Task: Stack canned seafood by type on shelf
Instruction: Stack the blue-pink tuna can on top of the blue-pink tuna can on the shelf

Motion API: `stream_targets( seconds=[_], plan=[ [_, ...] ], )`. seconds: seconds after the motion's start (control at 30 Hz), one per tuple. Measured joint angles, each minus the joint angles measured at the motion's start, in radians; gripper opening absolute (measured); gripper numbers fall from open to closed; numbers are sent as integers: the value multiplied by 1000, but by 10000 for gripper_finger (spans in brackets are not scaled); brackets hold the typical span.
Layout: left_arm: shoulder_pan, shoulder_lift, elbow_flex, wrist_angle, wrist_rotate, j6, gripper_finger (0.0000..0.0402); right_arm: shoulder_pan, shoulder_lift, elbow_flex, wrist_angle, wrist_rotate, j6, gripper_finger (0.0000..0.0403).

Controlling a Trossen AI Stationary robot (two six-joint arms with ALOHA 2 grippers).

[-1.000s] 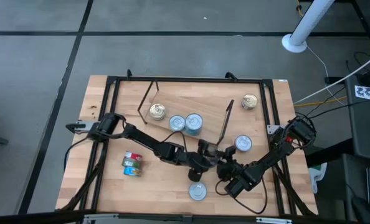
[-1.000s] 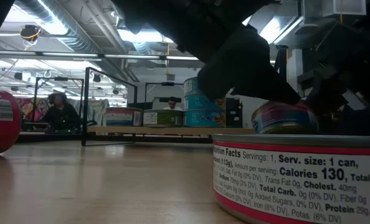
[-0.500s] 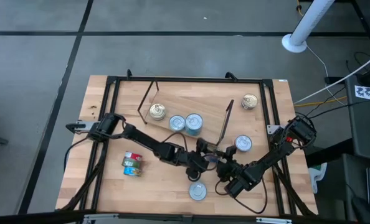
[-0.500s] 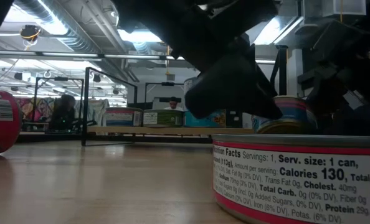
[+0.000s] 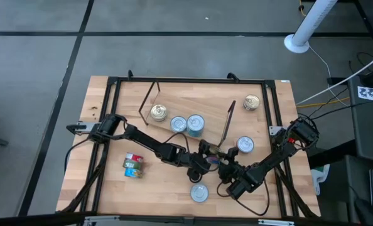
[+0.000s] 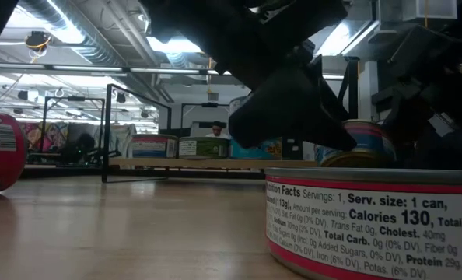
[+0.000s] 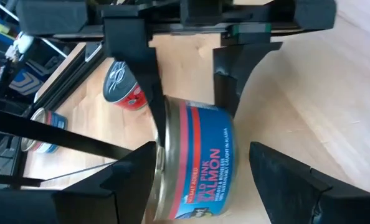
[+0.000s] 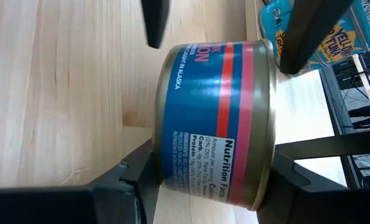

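A blue-and-red salmon tin (image 7: 200, 162) sits between my two grippers at the table's middle (image 5: 213, 161). My right gripper (image 8: 213, 155) is shut on it. My left gripper (image 7: 202, 149) is open, with a finger on either side of the same tin, and a gap shows at one finger. The shelf (image 5: 189, 107) stands on black wire legs at the far middle. It carries a gold-lidded tin (image 5: 159, 113), a silver-lidded tin (image 5: 178, 123) and a teal stack (image 5: 195, 124), each resting on its base. My right gripper pinches the salmon tin between its two fingers, one on the lid end (image 8: 163, 152) and one on the base end (image 8: 269, 158). The fingers come down at a slant from the table's near-right side. The tin is tipped onto its side; I cannot tell whether it is clear of the table.
Loose tins are on the tabletop: a gold-lidded one at the far right (image 5: 252, 102), a silver one right of the shelf (image 5: 245, 145), a silver one near the front edge (image 5: 199, 193), and a row of red, green and blue tins on their sides at the left (image 5: 134, 166). The black frame (image 5: 111, 85) runs round the table.
The salmon tin has stayed still, held by my right gripper. My left gripper has shifted slightly toward the far edge and stays around the tin.
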Motion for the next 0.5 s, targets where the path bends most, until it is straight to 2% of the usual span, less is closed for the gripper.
stream_targets(
  seconds=[0.23, 0.5],
  plan=[
    [2, 14, 0, 9, 5, 1, 253, 0, 0, 0, 15, 1, 0, 185],
    [8, 40, -1, 19, -7, 73, 253, 0, 0, 0, 24, 10, -1, 185]
  ],
)
